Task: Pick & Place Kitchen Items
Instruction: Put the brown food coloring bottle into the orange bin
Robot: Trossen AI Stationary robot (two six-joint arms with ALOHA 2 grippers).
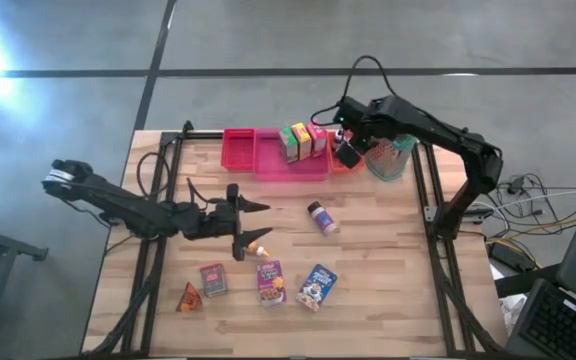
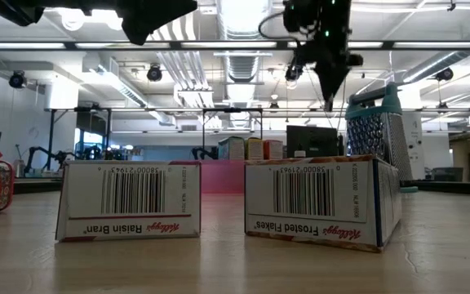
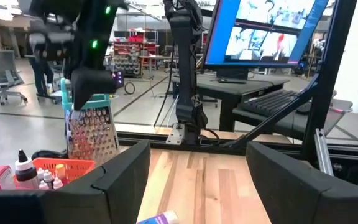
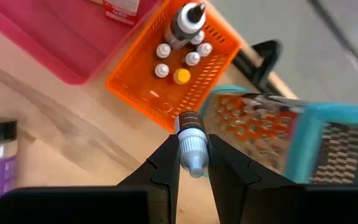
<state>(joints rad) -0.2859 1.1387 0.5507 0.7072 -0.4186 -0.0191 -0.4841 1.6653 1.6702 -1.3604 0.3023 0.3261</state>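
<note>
Small white-capped bottle point(image 4: 191, 144) was pinched between the fingers of the right gripper point(image 4: 192, 163), held above the table just beside the near edge of the orange bin point(image 4: 211, 46) and next to the teal-framed grater point(image 4: 303, 137); bin already held several like bottles, white- and yellow-capped, plus one taller dark-topped one point(image 4: 185, 20); pink tray point(image 1: 268, 160) beside it carried green, yellow and red boxes point(image 1: 302, 141); step in hand judged to be the carry-and-place of this bottle, grasp done, release not yet; next move would call for shifting the bottle over the bin's open space, lowering among the standing bottles without knocking them, then parting the fingers; left gripper point(image 1: 249, 222) hovered over mid-table with fingers spread and nothing between them, near a small white bottle point(image 1: 260, 249); jar point(image 1: 321, 217), three boxes point(image 1: 271, 281) and orange wedge point(image 1: 188, 297) lay on the table, unsorted
</note>
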